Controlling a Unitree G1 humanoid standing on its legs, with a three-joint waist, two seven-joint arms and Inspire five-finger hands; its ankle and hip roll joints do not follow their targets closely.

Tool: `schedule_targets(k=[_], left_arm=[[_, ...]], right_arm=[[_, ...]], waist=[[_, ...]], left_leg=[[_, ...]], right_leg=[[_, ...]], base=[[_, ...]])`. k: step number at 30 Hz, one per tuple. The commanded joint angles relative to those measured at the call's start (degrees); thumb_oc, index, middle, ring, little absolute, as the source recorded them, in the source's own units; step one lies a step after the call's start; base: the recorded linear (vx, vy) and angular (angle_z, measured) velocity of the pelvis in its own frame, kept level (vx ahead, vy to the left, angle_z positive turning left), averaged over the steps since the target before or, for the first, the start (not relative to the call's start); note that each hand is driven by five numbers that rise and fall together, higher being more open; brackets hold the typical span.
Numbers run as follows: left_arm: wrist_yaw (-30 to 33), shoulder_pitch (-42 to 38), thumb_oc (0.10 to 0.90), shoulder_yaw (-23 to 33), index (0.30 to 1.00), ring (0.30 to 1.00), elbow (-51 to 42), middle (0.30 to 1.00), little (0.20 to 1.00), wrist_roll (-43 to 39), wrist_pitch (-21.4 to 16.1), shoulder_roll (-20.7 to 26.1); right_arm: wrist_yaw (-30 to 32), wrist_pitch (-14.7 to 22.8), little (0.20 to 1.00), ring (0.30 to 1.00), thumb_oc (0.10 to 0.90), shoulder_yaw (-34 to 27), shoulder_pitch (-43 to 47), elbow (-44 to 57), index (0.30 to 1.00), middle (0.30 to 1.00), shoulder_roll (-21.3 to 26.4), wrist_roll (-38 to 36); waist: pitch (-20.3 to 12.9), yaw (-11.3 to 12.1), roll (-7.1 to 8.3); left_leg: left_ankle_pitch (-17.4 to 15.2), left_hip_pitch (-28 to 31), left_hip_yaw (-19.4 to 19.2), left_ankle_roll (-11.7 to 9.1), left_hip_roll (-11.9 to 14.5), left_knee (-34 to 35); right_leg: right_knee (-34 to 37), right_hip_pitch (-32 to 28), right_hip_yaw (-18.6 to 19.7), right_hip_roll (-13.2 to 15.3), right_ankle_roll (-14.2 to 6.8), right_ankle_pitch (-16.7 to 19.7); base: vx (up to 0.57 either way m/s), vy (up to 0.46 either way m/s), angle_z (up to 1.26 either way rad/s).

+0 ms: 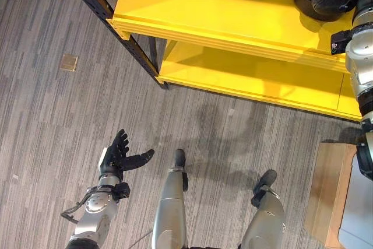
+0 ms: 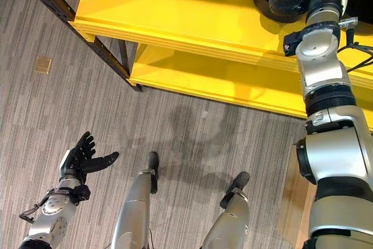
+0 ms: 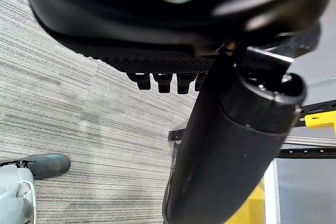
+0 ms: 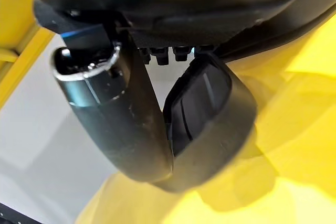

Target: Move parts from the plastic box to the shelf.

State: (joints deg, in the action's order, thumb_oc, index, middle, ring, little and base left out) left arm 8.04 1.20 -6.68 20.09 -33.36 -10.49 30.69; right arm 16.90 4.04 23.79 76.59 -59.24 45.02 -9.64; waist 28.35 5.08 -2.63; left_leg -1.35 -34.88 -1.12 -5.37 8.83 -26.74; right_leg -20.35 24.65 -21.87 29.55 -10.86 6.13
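Right hand (image 4: 131,114) spread open at rounded black part (image 4: 210,114) on glossy yellow shelf (image 1: 233,21); left hand (image 1: 119,155) spread, empty.

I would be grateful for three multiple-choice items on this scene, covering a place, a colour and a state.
1. Where is the black rounded part?
A. on the floor
B. at the shelf's upper board
C. in the left hand

2. What colour are the metal shelf's boards?
A. yellow
B. blue
C. white

3. How is the left hand?
A. shut on a part
B. curled into a fist
C. open, holding nothing

Answers:
1 B, the black rounded part lies against the upper board.
2 A, the metal shelf has yellow boards.
3 C, the left hand has its fingers spread above the grey striped floor.
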Motion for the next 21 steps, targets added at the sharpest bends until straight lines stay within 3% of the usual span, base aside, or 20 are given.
schedule_targets(k=[1, 21], left_arm=[[0.05, 2.39, 0.9, 5.15, 1.0, 1.0, -3.23, 1.0, 1.0, 0.1, -5.24, 2.48], [0.15, 2.56, 0.9, 5.84, 1.0, 1.0, -3.74, 1.0, 1.0, 0.67, -5.6, 2.83]], right_arm=[[0.41, -0.06, 1.0, 1.0, 0.9, 2.66, 0.35, -2.3, 1.0, 1.0, 5.39, 3.13], [-0.19, 0.91, 1.0, 1.0, 0.9, 0.39, -3.12, -0.04, 1.0, 1.0, 4.64, 1.85]], waist=[[-0.21, 1.67, -1.26], [0.25, 2.64, -0.66]], left_leg=[[-2.48, 6.88, -3.42, 2.32, -1.27, 6.34], [-2.26, 6.44, -2.62, 2.44, -1.73, 6.82]], right_leg=[[-13.2, 3.96, 3.94, -2.27, -1.05, 1.21], [-12.85, 3.19, 2.7, -1.82, -1.66, 2.18]], base=[[0.0, 0.0, 0.0], [0.0, 0.0, 0.0]])
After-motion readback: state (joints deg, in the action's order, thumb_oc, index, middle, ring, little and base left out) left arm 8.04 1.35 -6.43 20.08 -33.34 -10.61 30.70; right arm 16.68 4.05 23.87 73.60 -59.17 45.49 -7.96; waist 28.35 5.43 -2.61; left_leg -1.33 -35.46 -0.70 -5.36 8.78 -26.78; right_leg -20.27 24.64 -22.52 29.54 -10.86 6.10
